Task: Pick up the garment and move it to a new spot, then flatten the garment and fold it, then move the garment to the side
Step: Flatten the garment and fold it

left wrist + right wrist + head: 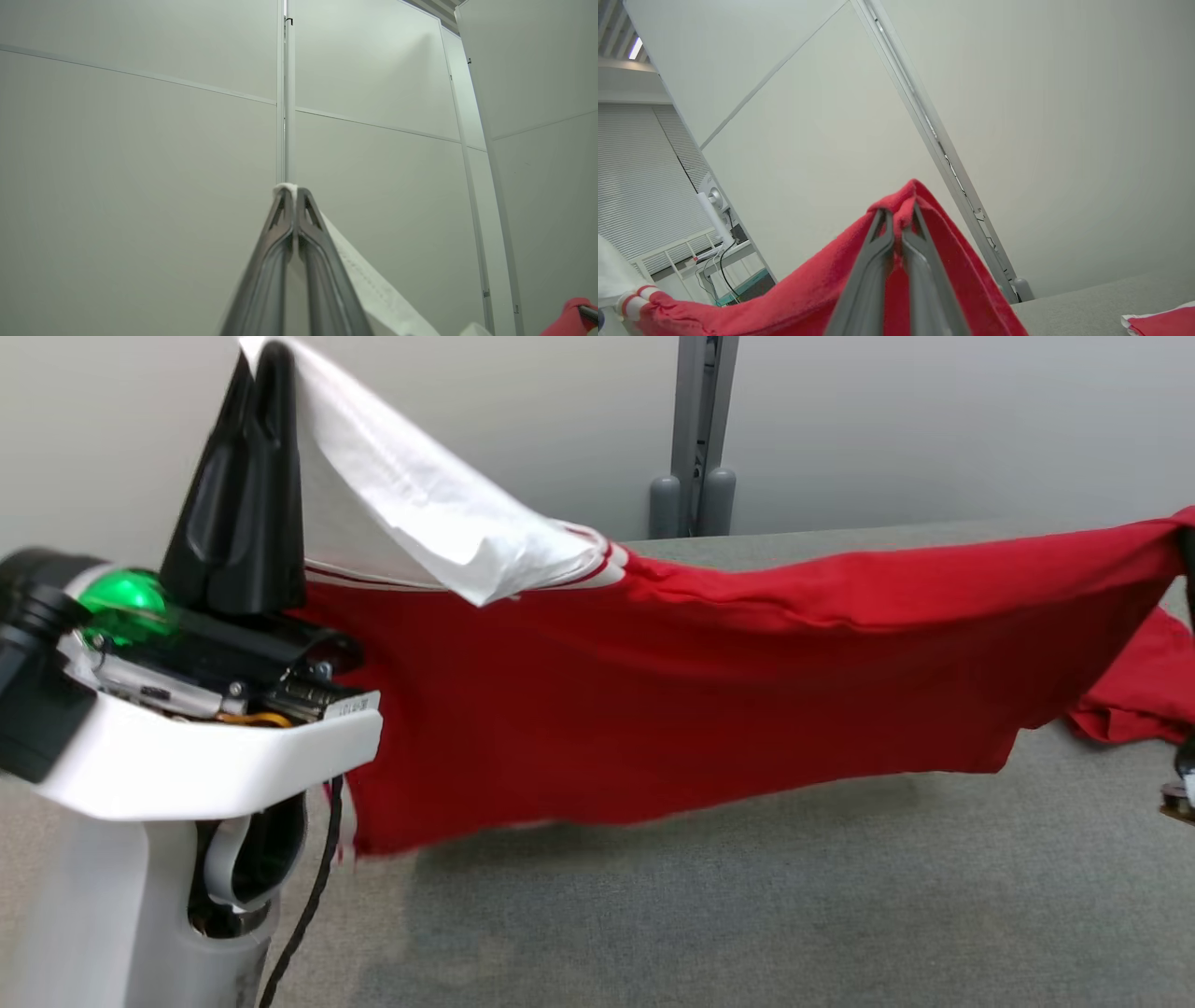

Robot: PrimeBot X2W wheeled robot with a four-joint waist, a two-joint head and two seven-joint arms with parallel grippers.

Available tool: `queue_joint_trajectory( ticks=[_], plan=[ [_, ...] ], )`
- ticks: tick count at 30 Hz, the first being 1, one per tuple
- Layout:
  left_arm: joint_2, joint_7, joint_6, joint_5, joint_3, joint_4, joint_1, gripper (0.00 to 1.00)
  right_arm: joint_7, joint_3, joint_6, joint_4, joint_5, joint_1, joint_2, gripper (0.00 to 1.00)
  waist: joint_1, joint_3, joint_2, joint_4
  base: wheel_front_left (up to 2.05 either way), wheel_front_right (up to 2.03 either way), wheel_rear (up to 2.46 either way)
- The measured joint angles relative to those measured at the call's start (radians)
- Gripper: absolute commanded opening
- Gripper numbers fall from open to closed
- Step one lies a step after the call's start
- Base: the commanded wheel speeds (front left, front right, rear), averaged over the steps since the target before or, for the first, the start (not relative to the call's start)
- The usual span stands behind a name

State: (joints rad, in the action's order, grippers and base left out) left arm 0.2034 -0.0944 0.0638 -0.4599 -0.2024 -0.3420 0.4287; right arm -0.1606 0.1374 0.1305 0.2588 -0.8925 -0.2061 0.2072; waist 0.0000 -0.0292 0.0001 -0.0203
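Note:
The garment point(672, 691) is a red shirt with white trim and a white sleeve, stretched in the air above the grey table point(747, 915). My left gripper point(266, 364) points up at the upper left, shut on the white sleeve point(420, 513); the left wrist view shows white cloth point(373, 289) pinched at my left gripper point(293, 193). At the far right edge the red cloth point(1158, 537) rises to my right gripper, mostly out of frame. The right wrist view shows my right gripper point(899, 217) shut on a red fold point(906, 196). The shirt's lower hem hangs just over the table.
A pale partition wall point(887, 420) with a grey post point(695, 439) stands behind the table. A separate red cloth lies on the table at the right. In the right wrist view a desk with cables point(724, 254) stands far off.

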Motion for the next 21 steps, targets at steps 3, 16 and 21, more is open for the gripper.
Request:
queue_joint_trajectory(
  ticks=[3,16,21],
  plan=[
    [0.003,0.037,-0.002,-0.009,-0.002,-0.022,0.05,0.0,-0.057,0.041,0.0,0.086,0.009,0.013,-0.02,0.0,0.0,-0.013,0.0,-0.006,0.0,0.0,0.0],
    [0.038,0.072,-0.109,0.032,-0.039,0.31,0.542,0.0,-0.142,0.027,0.0,-0.113,0.205,-0.459,-0.052,0.0,0.0,-0.214,0.0,-0.019,0.0,0.0,0.0],
    [0.03,0.049,-0.122,0.067,-0.03,0.526,0.887,0.0,-0.071,-0.013,0.0,-0.356,0.319,-0.85,-0.077,0.0,0.0,-0.339,0.0,-0.025,0.0,0.0,0.0]
  ],
)
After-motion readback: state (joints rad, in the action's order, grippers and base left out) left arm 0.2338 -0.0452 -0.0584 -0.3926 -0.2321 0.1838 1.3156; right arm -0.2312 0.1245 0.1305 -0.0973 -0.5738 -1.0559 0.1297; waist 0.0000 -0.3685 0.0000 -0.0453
